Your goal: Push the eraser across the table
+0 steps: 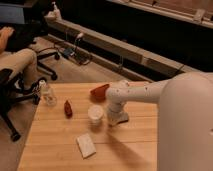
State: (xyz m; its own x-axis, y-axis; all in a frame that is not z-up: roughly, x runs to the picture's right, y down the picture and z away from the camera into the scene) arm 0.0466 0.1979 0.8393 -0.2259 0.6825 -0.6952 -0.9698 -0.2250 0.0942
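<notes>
The light plank table (55, 155) fills the lower part of the camera view. My white arm reaches in from the right and points down, with the gripper (118, 120) low over the table top, just right of a white cup (95, 114). The gripper is shut. I cannot see the eraser; the arm's end covers the spot beneath it. Nothing shows as held.
A pale cream block (86, 145) lies near the table's front. A small dark red object (67, 108) sits left of the cup, an orange-red packet (99, 91) behind it, and a clear bottle (48, 94) near the left edge. A seated person and office chairs (15, 75) are at left.
</notes>
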